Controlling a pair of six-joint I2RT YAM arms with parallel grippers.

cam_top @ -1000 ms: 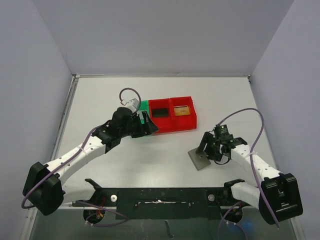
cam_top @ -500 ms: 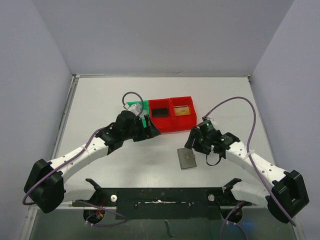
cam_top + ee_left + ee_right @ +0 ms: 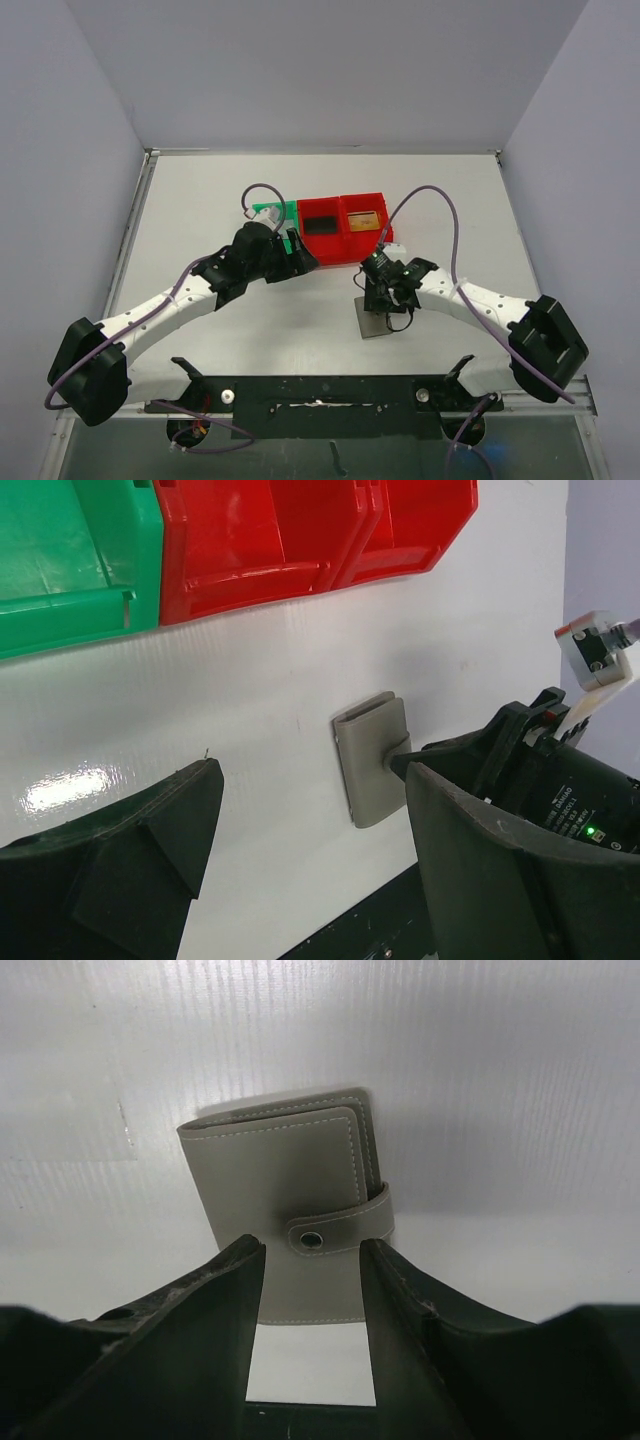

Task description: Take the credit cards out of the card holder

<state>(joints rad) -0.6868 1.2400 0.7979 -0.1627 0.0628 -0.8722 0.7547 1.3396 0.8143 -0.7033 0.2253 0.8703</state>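
Right wrist view, entry: we are seeing the right gripper [image 3: 312,1260] spread, grasping nothing, straddling the card holder [image 3: 270,1190], which is lying snapped closed on the table [image 3: 500,1110]. Left gripper [image 3: 312,780]: likewise released. Risk we are judging: fingers [image 3: 200,1310] skidding it along without undoing its tab [image 3: 345,1228].

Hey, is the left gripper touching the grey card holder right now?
Apart. The top external view shows the left gripper by the green bin, with bare table between it and the card holder.
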